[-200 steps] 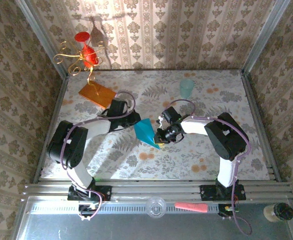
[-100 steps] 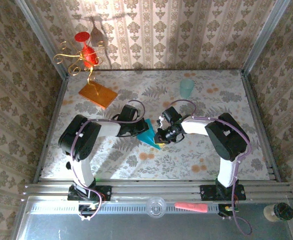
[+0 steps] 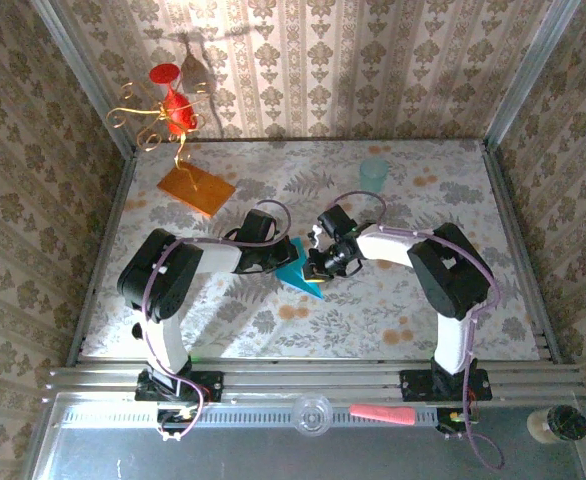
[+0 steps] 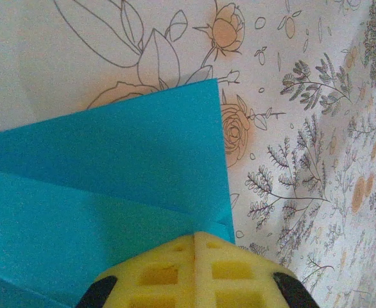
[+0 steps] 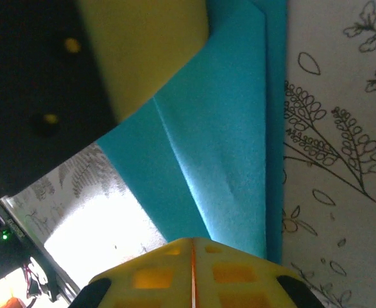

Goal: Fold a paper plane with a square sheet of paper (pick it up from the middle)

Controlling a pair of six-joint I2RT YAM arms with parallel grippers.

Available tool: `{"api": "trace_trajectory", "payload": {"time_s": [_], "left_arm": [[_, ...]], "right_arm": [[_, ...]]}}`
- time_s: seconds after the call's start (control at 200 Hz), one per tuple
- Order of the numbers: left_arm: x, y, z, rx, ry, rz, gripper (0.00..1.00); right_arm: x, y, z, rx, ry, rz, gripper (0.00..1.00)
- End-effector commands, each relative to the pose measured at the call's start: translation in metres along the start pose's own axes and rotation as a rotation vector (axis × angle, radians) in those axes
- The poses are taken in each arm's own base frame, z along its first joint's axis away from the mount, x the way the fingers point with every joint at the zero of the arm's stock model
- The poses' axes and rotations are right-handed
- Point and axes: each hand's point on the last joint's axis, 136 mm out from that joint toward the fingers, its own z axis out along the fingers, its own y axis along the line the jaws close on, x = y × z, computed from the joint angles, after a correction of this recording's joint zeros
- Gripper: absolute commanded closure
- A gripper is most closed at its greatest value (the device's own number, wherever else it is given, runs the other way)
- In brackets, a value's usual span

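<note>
Table: floral cloth [image 3: 423, 300] inside a booth with damask-papered walls [image 3: 373, 70]; metal rail [image 3: 303, 378] along the near edge.
Plane [image 3: 301, 272]: teal, folded to a point; lies flat at mid-table between the two grippers; point toward the near edge, slightly right; left wrist view shows one flap over another with a slanting edge; right wrist view shows a long crease down it and a narrow strip of a lower layer along its right side.
Left gripper [image 3: 279, 256]: closed, yellow pads [image 4: 156, 276] meeting along a seam; tips down on the plane's left part; cannot tell whether paper is pinched between them.
Right gripper [image 3: 319, 266]: closed, pads [image 5: 233, 273] pressed together; tips touching the plane at its right side; cannot tell whether paper is caught in the seam; the left gripper's yellow pad lies on the paper at the upper left of the right wrist view.
Arms: both bent inward from their bases, elbows out; grippers near each other over the plane.
Slab [image 3: 195, 188]: orange, back left, well apart from the plane.
Cup [image 3: 374, 175]: pale mint, upright, back, right of centre.
Ornament [image 3: 170, 108]: red with gold wire curls, back left corner beyond the slab.
Near ledge: pink strip [image 3: 381, 414]; clear round thing [image 3: 311, 412] beside it.
</note>
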Motion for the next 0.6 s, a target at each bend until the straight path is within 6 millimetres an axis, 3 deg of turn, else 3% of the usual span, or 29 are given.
{"api": "trace_trajectory", "payload": {"time_s": [0.0, 0.205, 0.595], "left_arm": [[0.017, 0.029, 0.008, -0.081, 0.048, -0.041, 0.94], [0.022, 0.037, 0.008, -0.107, 0.058, -0.053, 0.94], [0.026, 0.057, 0.006, -0.153, 0.057, -0.062, 0.95]], "right_arm": [[0.002, -0.004, 0.011, 0.02, 0.028, 0.021, 0.91], [0.005, -0.009, 0.013, 0.032, 0.044, 0.025, 0.92], [0.068, -0.037, -0.002, 0.036, 0.079, 0.056, 0.87]]}}
